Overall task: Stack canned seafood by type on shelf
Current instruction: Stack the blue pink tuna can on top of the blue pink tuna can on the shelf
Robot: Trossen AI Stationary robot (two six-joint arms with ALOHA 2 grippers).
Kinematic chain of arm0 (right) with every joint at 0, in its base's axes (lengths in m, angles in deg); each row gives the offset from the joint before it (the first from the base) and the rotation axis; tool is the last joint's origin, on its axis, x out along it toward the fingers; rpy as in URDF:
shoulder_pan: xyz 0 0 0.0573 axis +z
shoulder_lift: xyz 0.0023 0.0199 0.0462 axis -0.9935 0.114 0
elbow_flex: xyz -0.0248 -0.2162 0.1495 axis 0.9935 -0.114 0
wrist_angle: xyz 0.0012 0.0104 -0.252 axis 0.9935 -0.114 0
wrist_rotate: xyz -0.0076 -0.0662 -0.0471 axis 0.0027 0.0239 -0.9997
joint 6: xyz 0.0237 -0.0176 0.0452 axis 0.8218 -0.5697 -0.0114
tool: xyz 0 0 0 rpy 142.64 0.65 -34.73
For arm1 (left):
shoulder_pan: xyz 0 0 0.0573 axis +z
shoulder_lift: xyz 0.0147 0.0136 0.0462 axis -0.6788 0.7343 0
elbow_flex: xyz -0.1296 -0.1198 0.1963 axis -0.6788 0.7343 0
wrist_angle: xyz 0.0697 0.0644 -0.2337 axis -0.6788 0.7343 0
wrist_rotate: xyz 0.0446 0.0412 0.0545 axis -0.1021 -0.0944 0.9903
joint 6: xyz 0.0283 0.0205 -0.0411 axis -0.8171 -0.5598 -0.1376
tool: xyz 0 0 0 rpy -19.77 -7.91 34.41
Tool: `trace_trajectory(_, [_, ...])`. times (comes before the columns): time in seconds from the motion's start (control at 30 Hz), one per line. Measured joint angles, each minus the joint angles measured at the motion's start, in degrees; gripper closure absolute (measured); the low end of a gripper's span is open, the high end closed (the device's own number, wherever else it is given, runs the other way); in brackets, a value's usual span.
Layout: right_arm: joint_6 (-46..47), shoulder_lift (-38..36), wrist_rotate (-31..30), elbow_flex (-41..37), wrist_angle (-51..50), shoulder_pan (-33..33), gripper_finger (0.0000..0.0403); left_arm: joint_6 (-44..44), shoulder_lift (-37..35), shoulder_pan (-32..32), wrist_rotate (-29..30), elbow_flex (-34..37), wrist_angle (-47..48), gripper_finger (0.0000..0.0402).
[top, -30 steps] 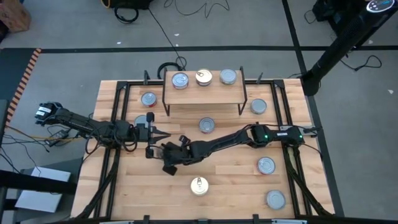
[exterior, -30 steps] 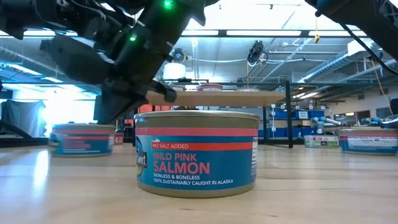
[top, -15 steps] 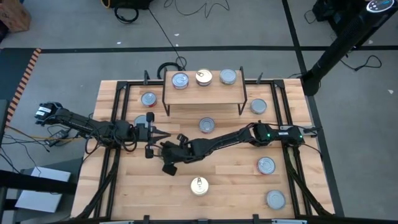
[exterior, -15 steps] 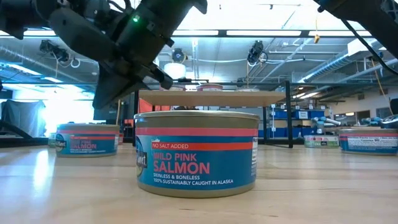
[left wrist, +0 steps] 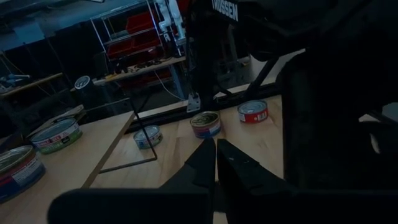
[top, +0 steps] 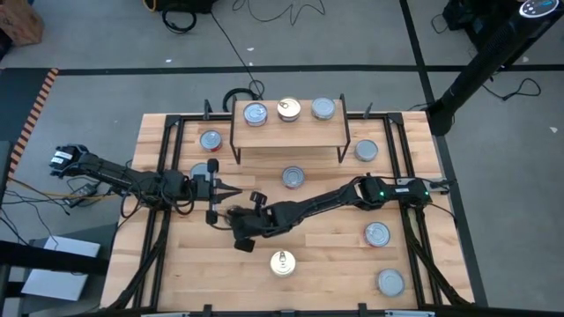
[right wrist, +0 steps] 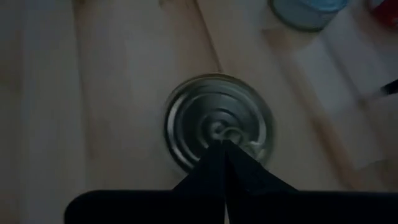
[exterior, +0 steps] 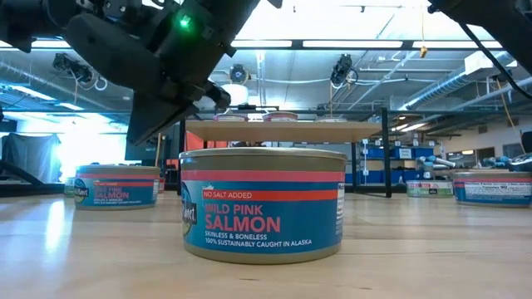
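The shelf [top: 286, 134] stands at the table's far middle with three cans on top [top: 288, 109]. More cans lie about the table, among them a gold-topped salmon can [top: 282, 262] near the front edge. My right gripper [right wrist: 224, 144] is shut and slants down above a silver-topped, blue-labelled can [right wrist: 205, 118], which stands on the table left of the salmon can [exterior: 112, 187]. In the high view that gripper [top: 236, 231] hides this can. My left gripper [left wrist: 216, 144] is shut, empty and level, at the table's left [top: 231, 190].
Loose cans stand under the shelf's near edge [top: 293, 177], left of the shelf [top: 210, 139], right of it [top: 367, 150] and at the near right [top: 377, 233] [top: 390, 282]. The two grippers are close together left of the table's middle.
My right gripper has risen a little above the blue-labelled can and rolled about its own axis, staying shut. In the low view the can, partly covered a second ago, now shows whole.
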Motion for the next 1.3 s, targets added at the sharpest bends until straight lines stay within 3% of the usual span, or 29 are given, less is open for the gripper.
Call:
trace_trajectory(0.33, [-4.5,-2.1,-3.7,0.1,-6.3,1.8,0.0403,0.0,0.0,0.0,0.0,0.0,-0.1,0.0383])
trace_trajectory(0.87, [-9.9,-2.2,1.8,-0.2,-7.5,1.0,0.0403,0.0,0.0,0.0,0.0,0.0,-0.6,0.0383])
trace_trajectory(1.07, [-14.4,-2.2,4.1,-3.7,-2.6,1.0,0.0402,-0.1,0.0,0.0,0.0,0.0,-2.2,0.0383])
trace_trajectory(1.3, [-21.3,-2.0,7.1,-8.3,2.5,1.0,0.0361,0.1,0.0,0.0,0.0,0.0,-1.9,0.0383])
